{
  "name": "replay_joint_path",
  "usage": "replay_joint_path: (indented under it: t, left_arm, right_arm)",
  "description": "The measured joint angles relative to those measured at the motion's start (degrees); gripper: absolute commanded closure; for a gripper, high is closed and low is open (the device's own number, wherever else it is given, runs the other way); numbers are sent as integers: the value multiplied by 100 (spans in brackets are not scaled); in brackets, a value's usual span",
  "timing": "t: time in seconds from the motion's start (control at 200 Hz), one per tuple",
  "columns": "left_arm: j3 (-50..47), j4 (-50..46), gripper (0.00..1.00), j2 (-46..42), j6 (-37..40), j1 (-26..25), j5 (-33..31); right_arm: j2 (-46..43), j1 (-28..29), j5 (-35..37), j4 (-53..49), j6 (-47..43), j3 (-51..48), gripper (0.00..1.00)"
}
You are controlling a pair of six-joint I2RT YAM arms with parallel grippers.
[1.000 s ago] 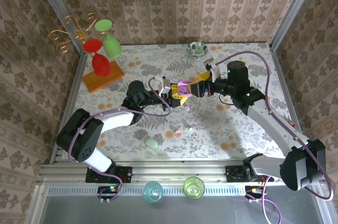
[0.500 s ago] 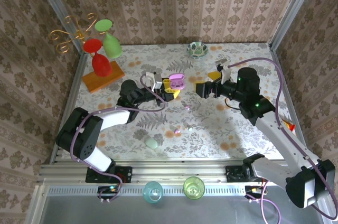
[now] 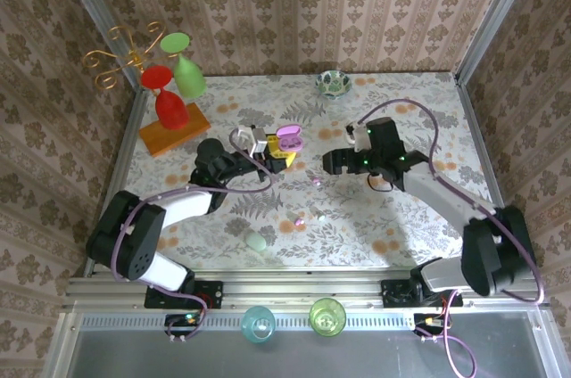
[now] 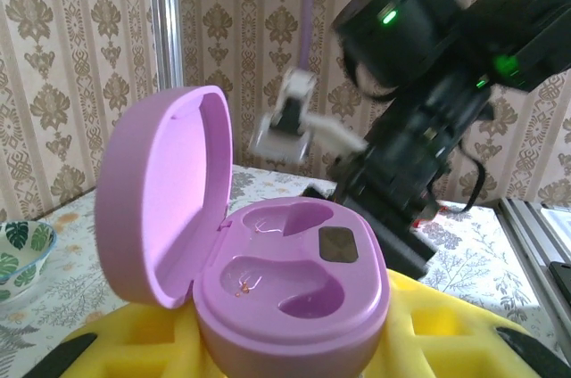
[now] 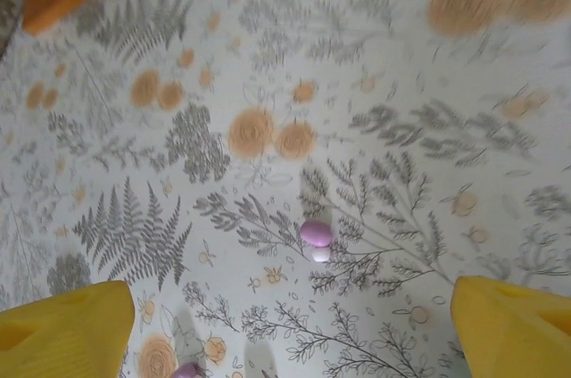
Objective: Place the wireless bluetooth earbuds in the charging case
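earbud [image 5: 314,233] lay beneath the wide-open, empty right hand [image 5: 285,324]; left hand [image 3: 279,157] clasped the open case [image 4: 285,280]. descent needed centring over it.

Red glass [image 3: 169,103] + green glass [image 3: 187,75] at orange block [image 3: 183,135], back-left — patterned bowl [image 3: 332,84] at back; teal cup [image 3: 258,323], green cup [image 3: 326,316] front.

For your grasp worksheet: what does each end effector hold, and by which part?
Left end effector grips the open lilac charging case by its base. Right end effector is open, holding nothing.
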Motion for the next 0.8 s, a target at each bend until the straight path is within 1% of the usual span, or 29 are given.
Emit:
replay_joint_path:
  t: [0.195, 0.38, 0.535, 0.615, 0.8]
  left_arm:
    - [-9, -90, 80, -273, 94, 0, -33]
    - [-72, -249, 80, -407, 109, 0, -42]
    - [-79, -387, 80, -446, 173, 0, -72]
    - [-79, -411, 80, -444, 216, 0, -85]
    - [-79, -535, 80, -446, 278, -2, -105]
  right_arm:
    - [1443, 2, -820, -35, -94, 715, 18]
    - [2465, 2, -1401, -37, -245, 1357, 19]
    - [3023, 2, -1690, -125, -431, 1744, 20]
    - [3257, 4, -1825, -179, -560, 1864, 23]
    - [3390, 33, -2022, -380, -841, 1928, 25]
